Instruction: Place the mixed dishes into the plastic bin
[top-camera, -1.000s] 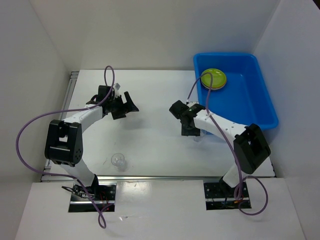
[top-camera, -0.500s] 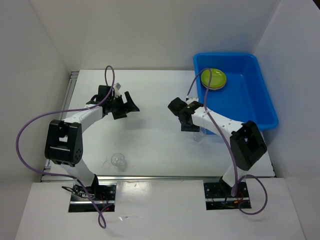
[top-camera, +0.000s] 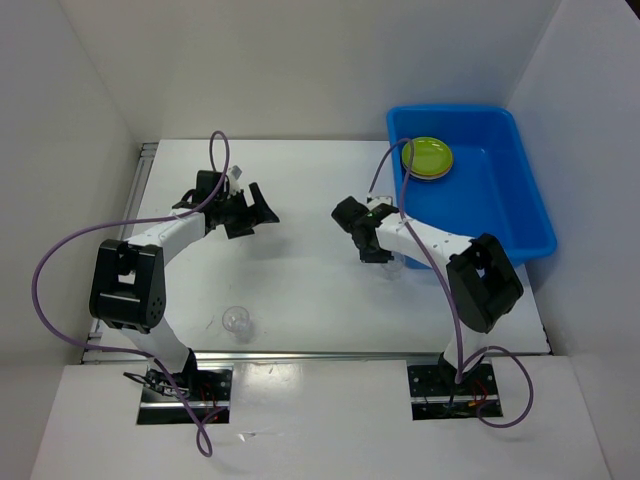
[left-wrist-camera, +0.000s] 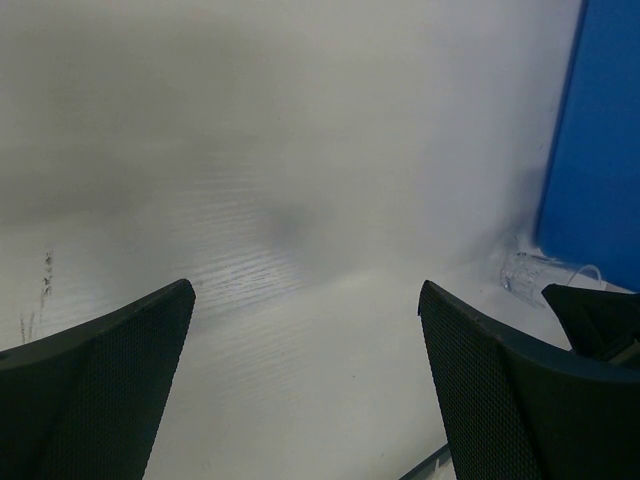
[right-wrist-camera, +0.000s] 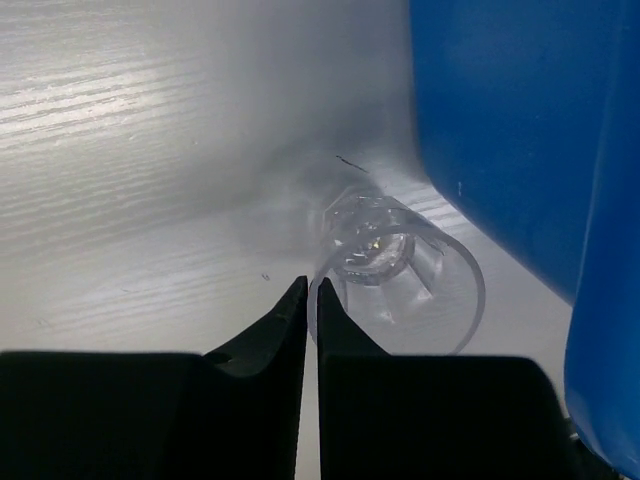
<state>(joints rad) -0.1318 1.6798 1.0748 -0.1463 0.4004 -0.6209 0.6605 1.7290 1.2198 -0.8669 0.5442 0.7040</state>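
Nearest you, well to the left of the plastic bin (top-camera: 490, 200), an upright clear cup (top-camera: 237, 321) stands on the desk (top-camera: 300, 290); only the overhead view shows it. Your right fingers (right-wrist-camera: 311, 285) are closed to a sliver on the rim of the other clear cup (right-wrist-camera: 395, 270), which stands upright just beside the bin's near-left outer wall. The right wrist view makes that plain, while the overhead view barely shows this cup. Your left fingers (left-wrist-camera: 305, 300), further left of the bin, are spread wide and hold nothing. In the bin's far-left corner lies the lime green plate (top-camera: 428, 157)
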